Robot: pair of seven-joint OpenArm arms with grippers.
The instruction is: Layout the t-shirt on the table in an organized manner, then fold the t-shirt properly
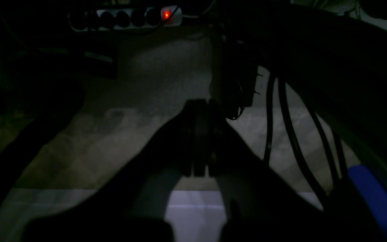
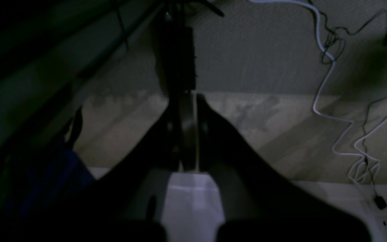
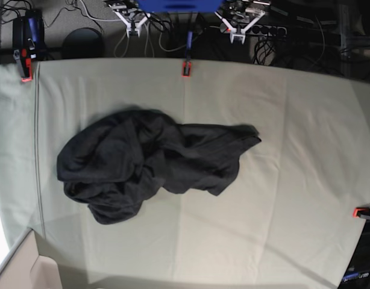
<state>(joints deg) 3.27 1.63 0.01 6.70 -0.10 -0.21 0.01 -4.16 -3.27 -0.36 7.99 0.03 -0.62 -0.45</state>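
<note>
Looking through both wrist views is hard, since they are very dark. In the left wrist view, the left tool (image 1: 200, 137) shows as a black silhouette with its fingers pressed together and nothing between them. Past it lies dim floor, some hanging cables (image 1: 291, 134), and farther off a power strip (image 1: 126, 17) with a glowing red switch. In the right wrist view, the right tool (image 2: 188, 131) is likewise pressed together on nothing, and beyond it white and black cords (image 2: 334, 111) trail across a grey floor. Neither wrist view shows the garment or the worktop surface.

Only the base view does: the t-shirt (image 3: 152, 162) lies crumpled in a dark heap left of the middle of the worktop (image 3: 293, 180), its folds hiding sleeves, collar and any print. Faint crease lines cross the pale cloth. A red clamp (image 3: 186, 68) sits at the far edge, another (image 3: 25, 71) at the far left corner, a third (image 3: 363, 212) at the right edge, partly cut off. Both arms (image 3: 236, 21) are only partly seen at the top, beside a blue block (image 3: 179, 5). No writing can be read.
</note>
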